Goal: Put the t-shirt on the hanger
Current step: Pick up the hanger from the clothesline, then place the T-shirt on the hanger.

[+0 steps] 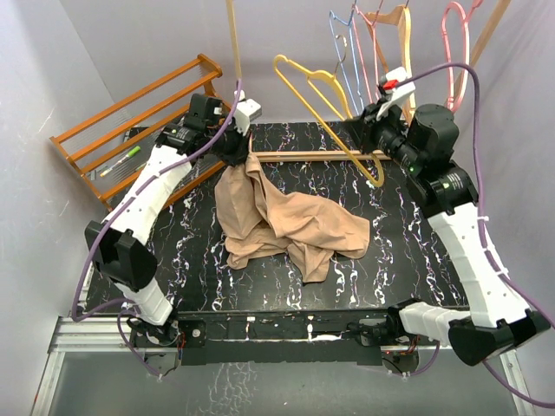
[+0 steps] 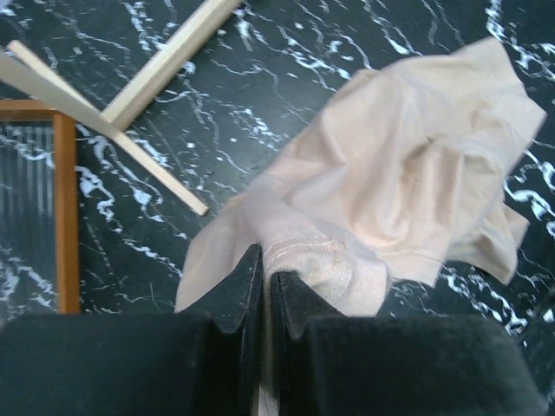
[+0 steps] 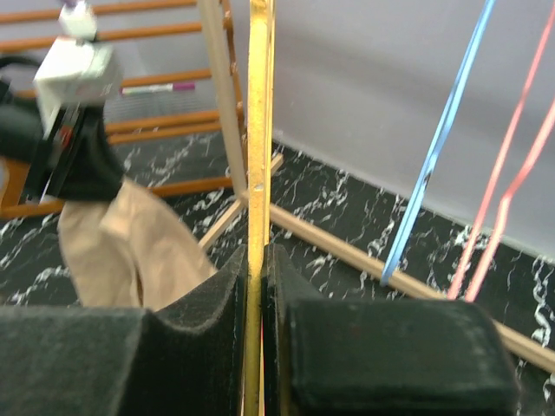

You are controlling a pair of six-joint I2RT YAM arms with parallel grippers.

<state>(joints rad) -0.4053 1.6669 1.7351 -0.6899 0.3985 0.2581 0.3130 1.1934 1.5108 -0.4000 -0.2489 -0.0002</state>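
T-shirt (image 1: 290, 221): plain tan-beige, no print, crumpled in a loose heap on the black white-veined table (image 1: 416, 260), about mid-table. One edge is drawn up into a peak at the heap's far left corner, and the rest trails down in deep folds toward the near right. Left gripper (image 1: 249, 154) is clamped on that raised edge; the left wrist view shows the pads pressed together with a stitched hem bunched between them. Hanger (image 1: 329, 126): thin, mustard-yellow, held aloft and tilted over the table's far right, hook up toward the far side, its lower curved end near the shirt's far side. It does not touch the cloth. Right gripper (image 1: 364, 121) is closed on it, and the right wrist view shows the yellow bar pinched upright between the pads. Around: a light wooden stand bar (image 1: 295, 156) lies along the far edge between the two grippers, just behind the lifted cloth. A blue hanger (image 1: 342, 61), a pink hanger (image 1: 455, 43) and a thicker wooden hanger (image 1: 390, 35) hang behind the right gripper. An orange-brown rack (image 1: 130, 113) stands far left.
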